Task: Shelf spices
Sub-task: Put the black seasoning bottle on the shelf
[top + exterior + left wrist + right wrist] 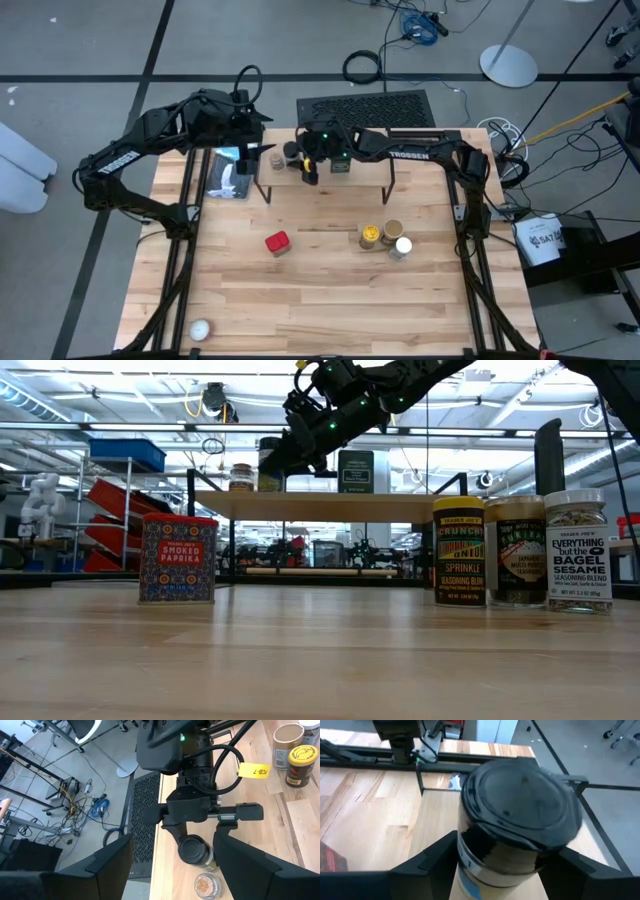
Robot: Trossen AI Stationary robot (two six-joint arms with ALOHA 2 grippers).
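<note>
Black-lidded, the small dark jar stands upright on the light wood shelf with thin black legs, and from above you see the right gripper right beside it, the left gripper waiting just beyond the shelf's end.

Low view: that jar sits left of the black square tin on the plank; labels ahead of you read "Smoked Paprika" on the red tin, "Crunch… Sprinkle" and "Everything but the Bagel Sesame".

Left wrist view: a yellow tag reads "RC8-7"; its own fingers stand apart, empty.

Right wrist view: your fingers flank the jar, slightly parted; I judge a straight lift clears it.
</note>
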